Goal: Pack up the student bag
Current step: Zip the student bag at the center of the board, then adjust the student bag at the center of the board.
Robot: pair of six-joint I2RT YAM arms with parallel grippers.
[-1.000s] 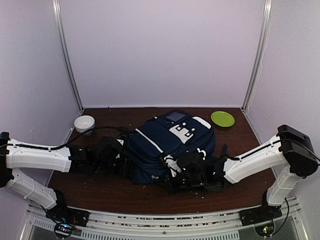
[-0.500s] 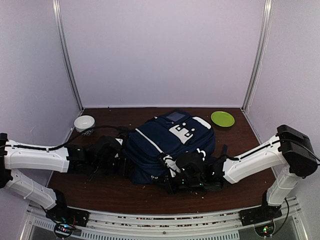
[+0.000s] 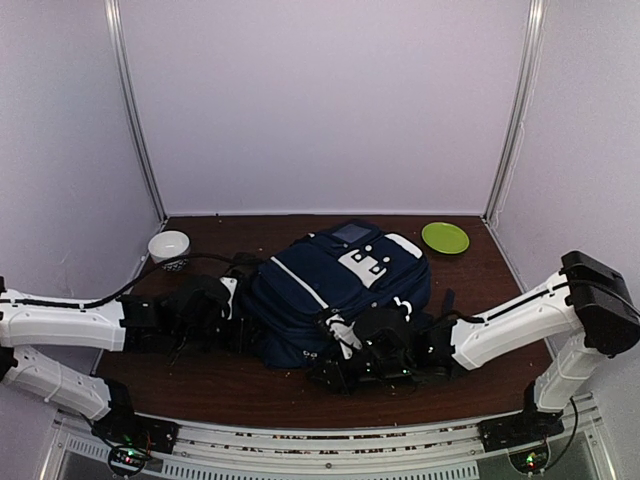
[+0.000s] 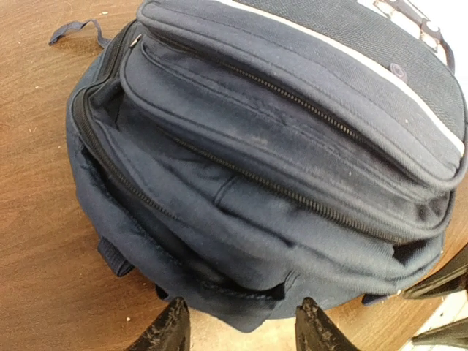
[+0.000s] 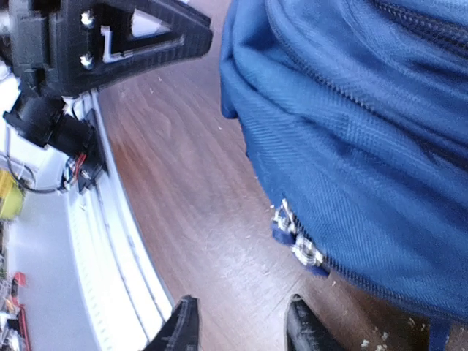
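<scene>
The student bag (image 3: 340,285), navy with white stripes and a white buckle patch, lies flat in the middle of the brown table. My left gripper (image 3: 232,315) is at its left end, open. In the left wrist view the gripper (image 4: 241,308) straddles a fold of the bag (image 4: 278,146) without pinching it, and the zips look closed. My right gripper (image 3: 338,372) is low at the bag's near edge, open over bare wood (image 5: 241,303). Two metal zipper pulls (image 5: 296,238) with blue tabs sit together on the bag (image 5: 365,131), just ahead of the right fingers.
A white bowl (image 3: 169,246) stands at the back left and a green plate (image 3: 445,237) at the back right. The table's white front rail (image 5: 110,256) runs close beside the right gripper. A black arm part (image 5: 110,44) hangs at that view's top left.
My right gripper has gone from shut to open and stayed almost in place at the bag's near edge. The left arm has drawn back a little toward the left.
</scene>
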